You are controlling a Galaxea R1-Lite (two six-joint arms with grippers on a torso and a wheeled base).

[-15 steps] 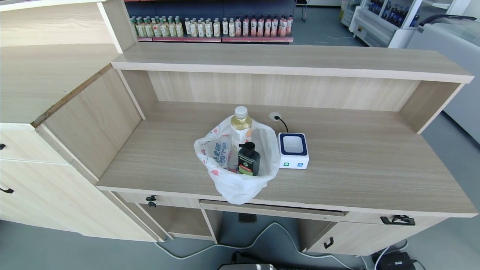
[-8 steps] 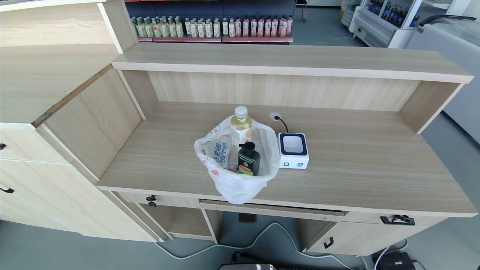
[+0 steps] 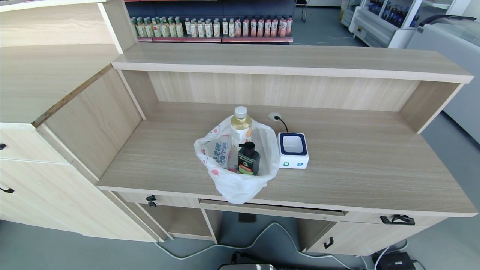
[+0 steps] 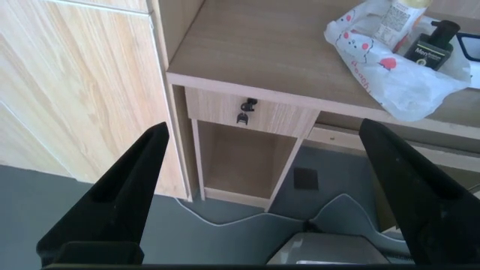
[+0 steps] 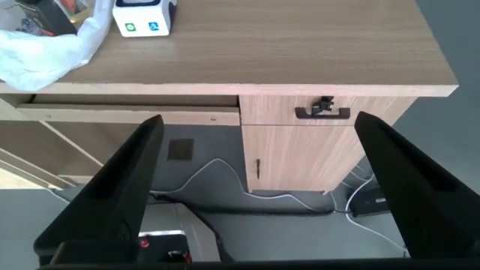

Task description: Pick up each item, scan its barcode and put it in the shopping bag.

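The left gripper [image 4: 264,127] is spread wide with nothing between its fingers, low in front of the counter [image 3: 356,165] and facing its keyed drawer [image 4: 247,112]. The right gripper [image 5: 259,118] is just as wide apart and empty, facing the counter's front edge near a black handle [image 5: 322,109]. In the head view the shopping bag [image 3: 234,180] stands at the centre of the frame, mouth open. A white-capped bottle [image 3: 240,125] and a black pump bottle [image 3: 248,159] stand upright inside it. The white scanner [image 3: 293,150] sits just right of the bag, its cable [image 3: 282,123] running up to a grommet.
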